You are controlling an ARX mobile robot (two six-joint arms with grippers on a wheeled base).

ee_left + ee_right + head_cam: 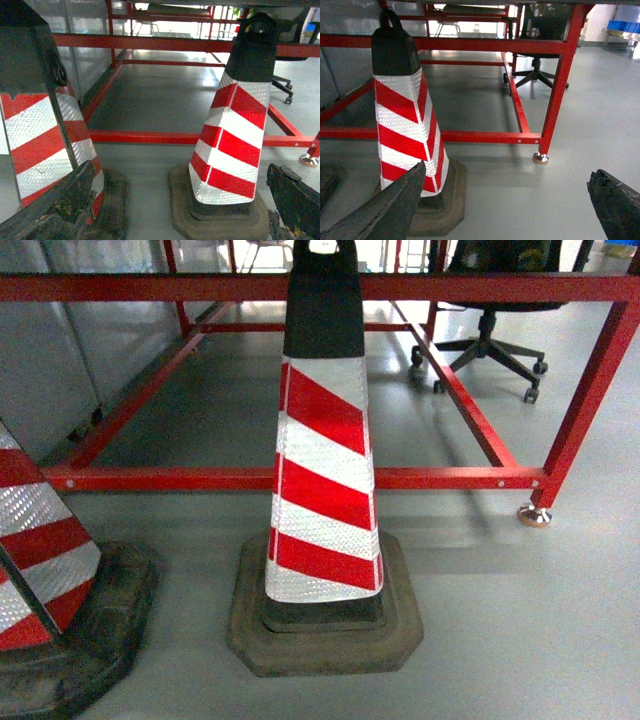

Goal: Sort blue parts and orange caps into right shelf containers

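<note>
Here, striped cone [323,470] centre of head view, blue bins [625,26] upper right of right wrist view, left gripper [175,210] and right gripper [515,210] spread wide, holding nothing.

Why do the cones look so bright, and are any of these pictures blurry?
Head view: the cone's white bands gleam and the floor shows soft glare. Left wrist view: the near cone and dark gripper fingers look soft. Right wrist view: daylight at the back washes out; the finger blurs.
</note>
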